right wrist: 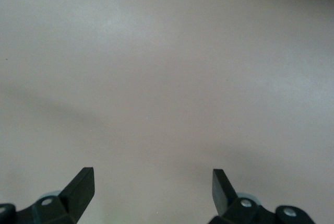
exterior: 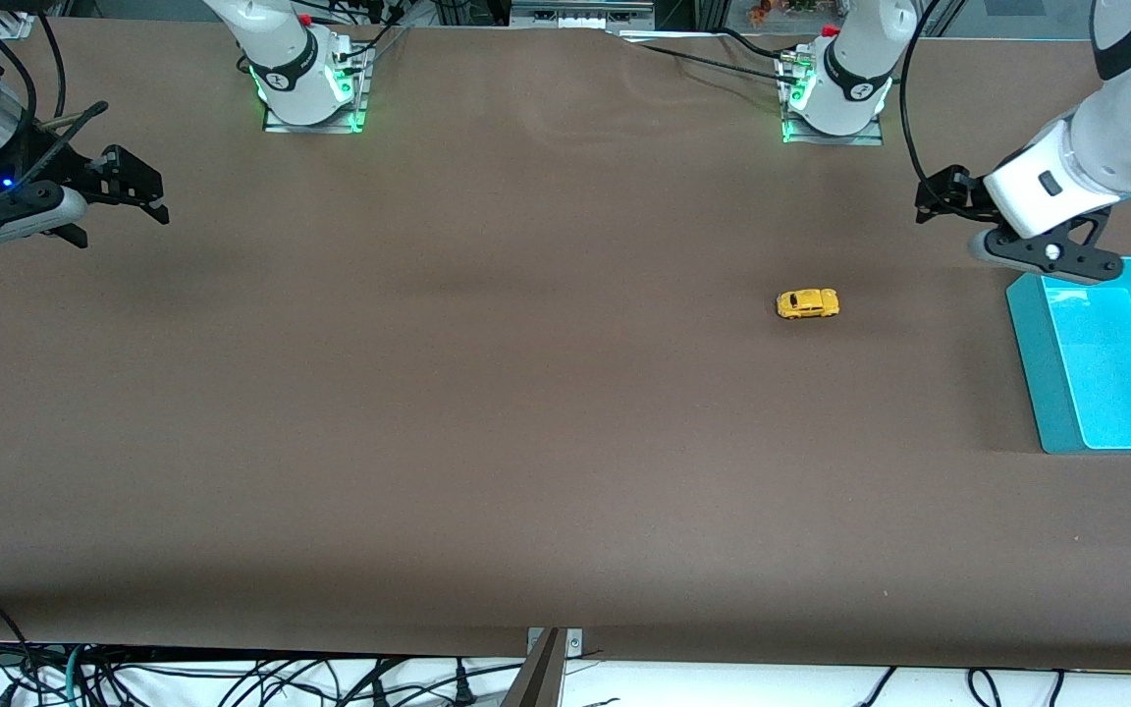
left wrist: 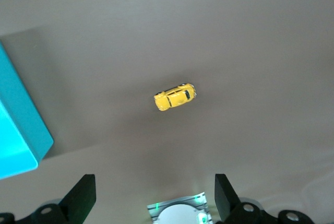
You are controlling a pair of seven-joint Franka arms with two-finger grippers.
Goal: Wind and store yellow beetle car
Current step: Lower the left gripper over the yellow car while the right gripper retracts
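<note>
Car (exterior: 807, 303) sitting upright on table (exterior: 487, 412), toward left arm's end, well apart from teal bin (exterior: 1029, 353) at that end's edge. Left gripper (exterior: 939, 201) hanging over bare table near bin, fingers (left wrist: 83, 195) spread wide, gripping nothing. Right gripper (exterior: 138, 191) waiting over bare table at right arm's end, fingers (right wrist: 83, 185) spread wide, gripping nothing.

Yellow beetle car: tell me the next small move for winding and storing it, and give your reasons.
Probably bring the left gripper down over the yellow beetle car to grasp it. The car sits untouched on the table, toward the left arm's end beside the teal bin. The left gripper is open and hangs close by above the table, while the open right gripper waits at the right arm's end.
</note>
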